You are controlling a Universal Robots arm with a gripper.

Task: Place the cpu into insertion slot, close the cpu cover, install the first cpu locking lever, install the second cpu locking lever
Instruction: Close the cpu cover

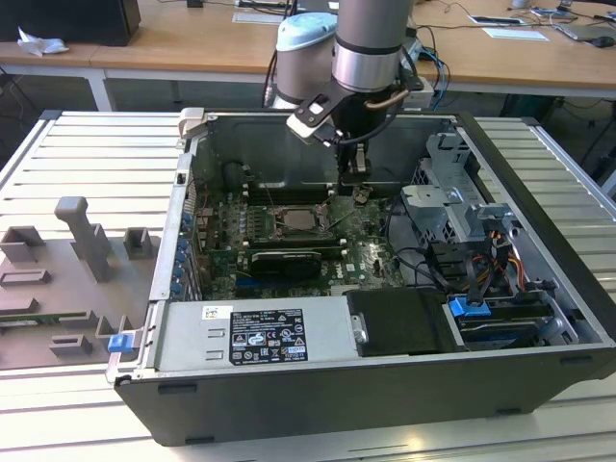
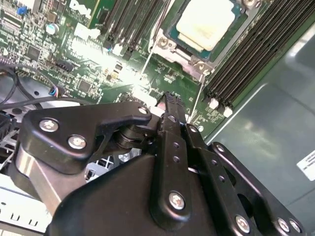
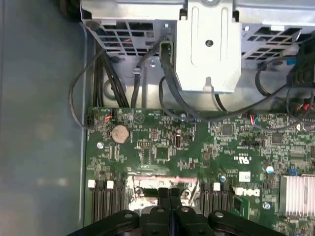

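Hanging low over the motherboard (image 3: 157, 147), the jaws are clenched together, gripping nothing. Just beyond their tips lies the cpu (image 2: 204, 22) (seated in its insertion slot (image 2: 173, 33)).

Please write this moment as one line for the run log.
tool shut, holding nothing | over motherboard, beside cpu | cpu seated, cpu cover appears down around it

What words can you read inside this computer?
Power supply sticker: print too small to read.
Case wall label: dark lines of print, too blurred to read.
Motherboard logo: white maker's mark; the other tiny board print is unreadable.
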